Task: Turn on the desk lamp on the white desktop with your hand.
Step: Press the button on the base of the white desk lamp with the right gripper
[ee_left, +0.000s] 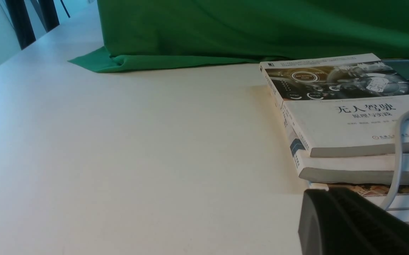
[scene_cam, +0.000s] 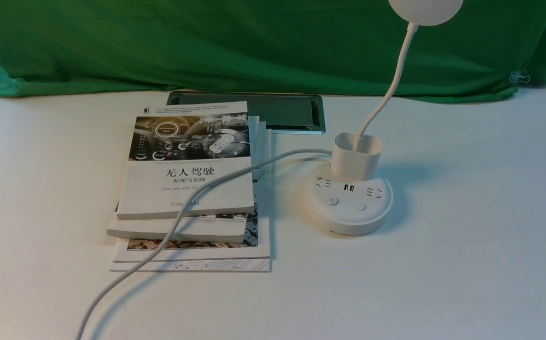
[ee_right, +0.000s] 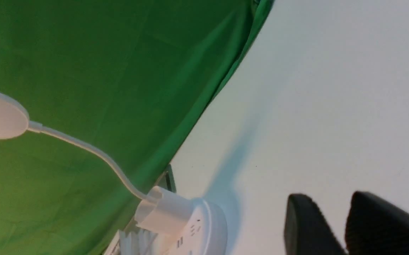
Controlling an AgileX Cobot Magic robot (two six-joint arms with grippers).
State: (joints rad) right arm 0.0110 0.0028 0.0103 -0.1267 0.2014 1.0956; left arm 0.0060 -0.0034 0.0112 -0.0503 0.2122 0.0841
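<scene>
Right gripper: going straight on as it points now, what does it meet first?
The way looks free: only bare white desktop lies ahead of the right gripper. The desk lamp stands off to the side of that line, though depth is unclear.

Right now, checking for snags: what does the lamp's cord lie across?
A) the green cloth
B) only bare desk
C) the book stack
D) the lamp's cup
C: the cord leaves the lamp and drapes diagonally over the top book.
</scene>
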